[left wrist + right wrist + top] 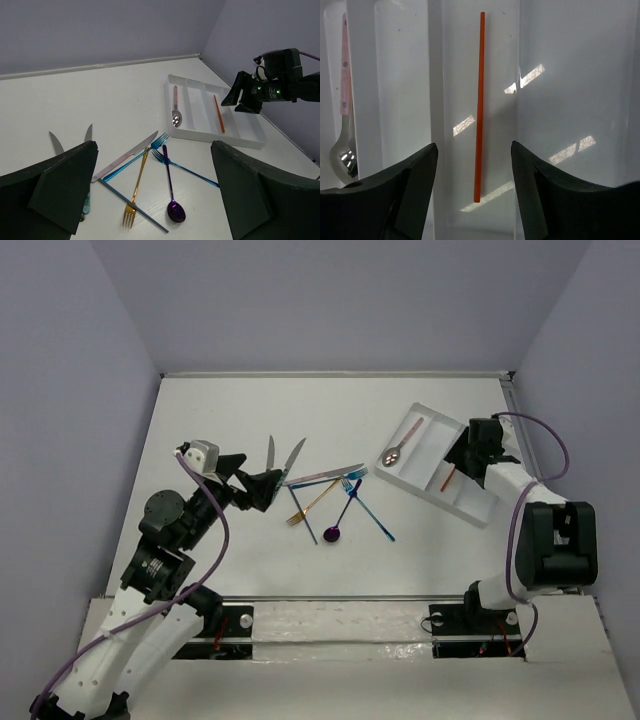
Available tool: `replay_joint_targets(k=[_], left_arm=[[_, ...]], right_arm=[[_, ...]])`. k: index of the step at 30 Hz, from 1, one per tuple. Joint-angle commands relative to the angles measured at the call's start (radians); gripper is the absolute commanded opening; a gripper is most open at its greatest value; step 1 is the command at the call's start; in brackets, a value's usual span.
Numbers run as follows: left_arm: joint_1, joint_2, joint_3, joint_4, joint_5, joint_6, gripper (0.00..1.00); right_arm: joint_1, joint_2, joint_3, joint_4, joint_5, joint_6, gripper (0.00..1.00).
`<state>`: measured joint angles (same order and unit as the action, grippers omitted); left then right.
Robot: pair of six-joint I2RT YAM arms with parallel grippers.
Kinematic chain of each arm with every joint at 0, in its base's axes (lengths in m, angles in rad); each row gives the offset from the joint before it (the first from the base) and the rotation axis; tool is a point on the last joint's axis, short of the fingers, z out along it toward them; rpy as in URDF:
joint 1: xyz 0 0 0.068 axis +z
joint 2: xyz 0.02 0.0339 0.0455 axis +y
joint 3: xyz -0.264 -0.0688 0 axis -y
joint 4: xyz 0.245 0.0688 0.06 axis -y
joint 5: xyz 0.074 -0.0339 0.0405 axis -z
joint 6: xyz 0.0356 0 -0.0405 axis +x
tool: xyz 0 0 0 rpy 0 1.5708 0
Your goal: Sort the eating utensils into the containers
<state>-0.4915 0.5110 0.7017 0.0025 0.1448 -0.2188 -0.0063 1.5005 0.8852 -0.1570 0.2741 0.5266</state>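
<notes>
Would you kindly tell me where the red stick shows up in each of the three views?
Top external: red stick in the tray, right of centre.
Left wrist: upper right, in the tray.
Right wrist: centre, running top to bottom.
Shared landmark: the pink spoon, one empty compartment away.

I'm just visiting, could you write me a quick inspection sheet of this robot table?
Surface: white table, flat.
Job's things: white tray holds pink-handled spoon and red stick in separate compartments; three silver-bladed knives, gold fork, purple spoon, blue pieces lie loose on table.
Clutter: nothing seen.
Grippers: left gripper open beside the knives; right gripper open above the red stick.
Cables: purple cables run along both arms.
Surroundings: plain pale walls on three sides.
</notes>
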Motion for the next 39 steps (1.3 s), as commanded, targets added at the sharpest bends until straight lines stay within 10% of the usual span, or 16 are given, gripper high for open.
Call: replay_joint_targets(k=[1, 7, 21, 39], left_arm=[[-0.005, 0.017, 0.028, 0.039, -0.001, 0.002, 0.99], [-0.005, 0.035, 0.028, 0.039, -0.005, 0.004, 0.99], [0.013, 0.064, 0.028, 0.042, 0.018, -0.001, 0.99], [0.013, 0.027, 0.028, 0.04, 0.03, -0.005, 0.99]], right_arm=[[-0.006, -0.058, 0.012, 0.04, -0.074, -0.046, 0.68], [0.185, -0.186, -0.069, 0.044, -0.23, -0.109, 0.65], [0.804, -0.007, 0.042, -0.107, -0.015, 0.104, 0.57], [0.927, 0.332, 0.251, -0.216, 0.18, 0.207, 0.52]])
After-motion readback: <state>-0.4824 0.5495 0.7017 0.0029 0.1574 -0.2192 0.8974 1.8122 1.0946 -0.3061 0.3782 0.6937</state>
